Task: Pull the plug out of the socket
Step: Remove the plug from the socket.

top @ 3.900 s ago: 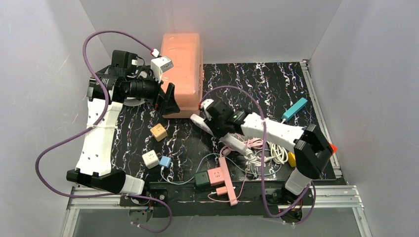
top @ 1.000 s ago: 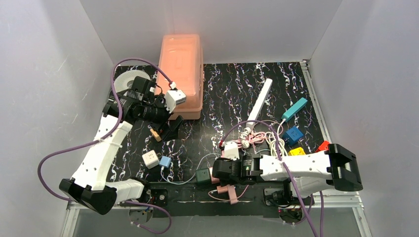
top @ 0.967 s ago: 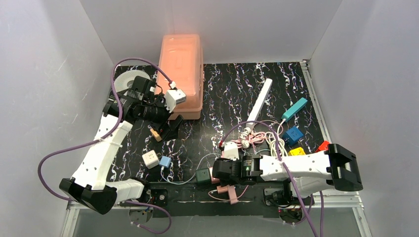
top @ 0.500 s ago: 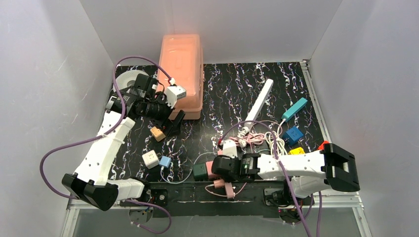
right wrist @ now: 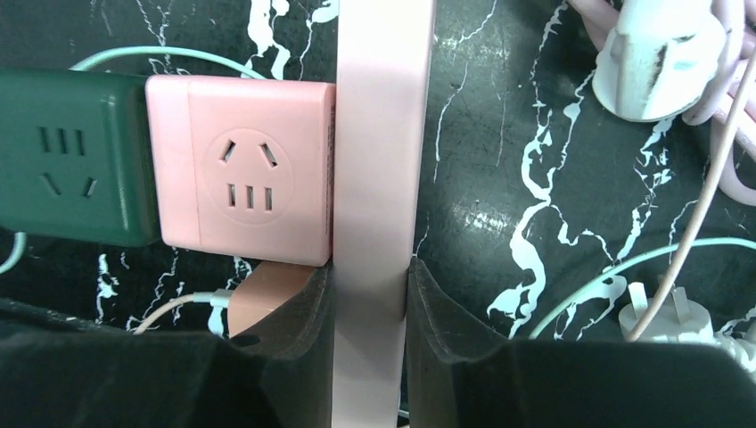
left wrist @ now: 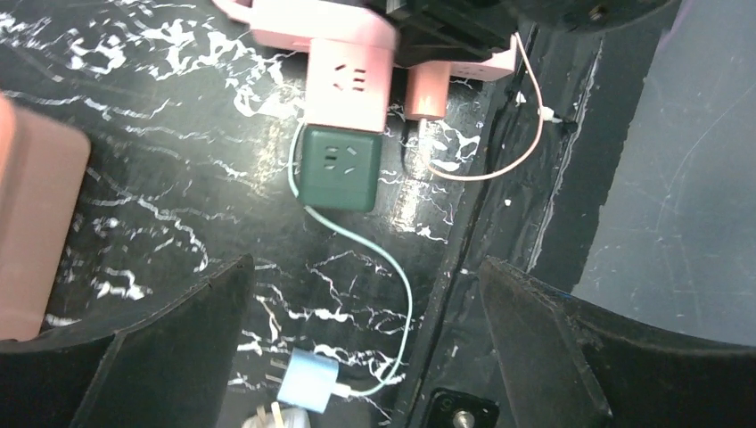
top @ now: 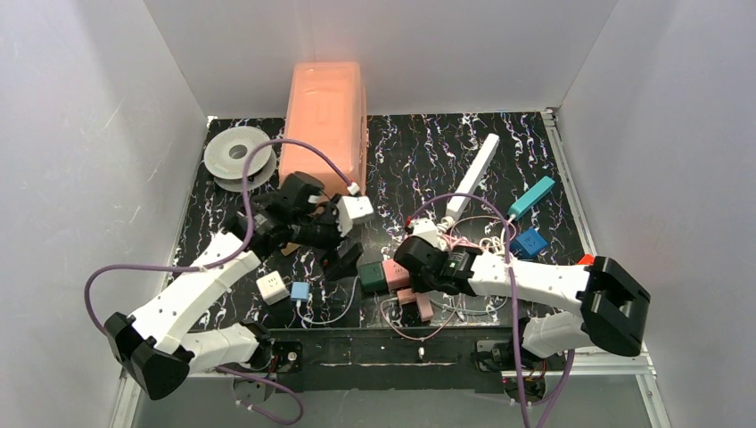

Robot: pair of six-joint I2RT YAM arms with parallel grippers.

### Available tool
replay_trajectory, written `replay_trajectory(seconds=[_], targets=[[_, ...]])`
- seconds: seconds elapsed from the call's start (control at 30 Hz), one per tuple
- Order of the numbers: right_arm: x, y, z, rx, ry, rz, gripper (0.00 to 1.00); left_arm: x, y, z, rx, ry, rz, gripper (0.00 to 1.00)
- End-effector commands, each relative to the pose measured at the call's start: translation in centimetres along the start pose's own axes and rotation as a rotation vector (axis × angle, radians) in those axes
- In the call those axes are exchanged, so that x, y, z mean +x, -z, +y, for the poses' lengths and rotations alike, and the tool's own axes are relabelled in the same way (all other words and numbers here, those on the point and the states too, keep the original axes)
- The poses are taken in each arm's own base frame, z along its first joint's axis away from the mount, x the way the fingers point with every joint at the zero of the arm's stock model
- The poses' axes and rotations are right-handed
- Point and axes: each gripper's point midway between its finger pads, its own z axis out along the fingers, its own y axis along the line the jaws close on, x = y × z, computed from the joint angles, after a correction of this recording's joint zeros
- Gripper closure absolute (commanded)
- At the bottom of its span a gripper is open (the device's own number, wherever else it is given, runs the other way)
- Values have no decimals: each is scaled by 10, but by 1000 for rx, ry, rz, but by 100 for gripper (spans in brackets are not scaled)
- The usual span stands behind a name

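Note:
A pink power strip (right wrist: 379,134) is clamped between my right gripper's (right wrist: 370,285) fingers. A pink cube socket (right wrist: 250,169) is plugged into the strip's side, and a green cube plug (right wrist: 71,169) is plugged into the pink cube. In the top view the strip (top: 421,303), pink cube (top: 394,274) and green cube (top: 371,275) lie at the table's front middle, with my right gripper (top: 413,283) on the strip. My left gripper (top: 343,263) is open and empty just left of the green cube. In the left wrist view the green cube (left wrist: 341,169) lies beyond my open left gripper (left wrist: 365,267).
A salmon box (top: 325,107) and a white spool (top: 234,153) stand at the back left. A white strip (top: 472,174), teal strip (top: 532,196), blue cube (top: 528,242) and tangled cables (top: 472,245) lie on the right. A white cube (top: 271,287) and small blue plug (top: 299,291) lie front left.
My right gripper has dragged the pink strip with both cubes away from the front edge toward the middle. My left arm has swung from the salmon box to beside the green cube.

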Motion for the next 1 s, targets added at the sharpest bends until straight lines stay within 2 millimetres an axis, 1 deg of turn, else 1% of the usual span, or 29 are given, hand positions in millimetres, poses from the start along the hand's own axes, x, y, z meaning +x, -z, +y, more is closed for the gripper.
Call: replay_trajectory(seconds=[0.0, 0.07, 0.17, 0.2, 0.23, 0.27, 0.33, 0.37, 0.43, 0.5, 0.67, 0.73, 0.87, 0.97], targets=[[-52, 0, 38, -115, -51, -143, 99, -14, -31, 5, -6, -159, -68, 2], [-54, -5, 40, -127, -61, -145, 99, -11, -46, 8, -11, -193, -66, 2], [-51, -14, 44, -156, -61, -132, 99, -9, -64, 11, -8, -226, -72, 2], [-49, -16, 45, -169, -61, -118, 88, -8, -69, 11, -2, -226, -67, 2], [-47, -16, 43, -171, -63, -104, 73, -6, -74, 11, 2, -221, -57, 2], [-47, -13, 42, -182, -70, -102, 58, -6, -76, 11, 4, -213, -52, 2], [-49, -2, 40, -214, -76, -119, 33, -3, -79, 11, 8, -203, -44, 2], [-47, 4, 37, -222, -79, -124, 26, -2, -80, 12, 3, -203, -44, 2], [-46, 14, 32, -234, -83, -130, 22, -1, -78, 13, -10, -205, -55, 2], [-40, 21, 28, -241, -78, -116, 19, 0, -76, 11, -8, -207, -57, 2], [-15, 32, 30, -288, -65, -88, 16, -3, -65, 13, -48, -198, -70, 2], [-3, 31, 31, -279, -63, -78, 15, -6, -60, 14, -65, -185, -79, 2], [24, 21, 32, -216, -32, -28, 13, -9, -54, 14, -81, -180, -80, 2], [33, 18, 36, -181, -2, -21, 12, -10, -51, 16, -92, -180, -70, 2]])
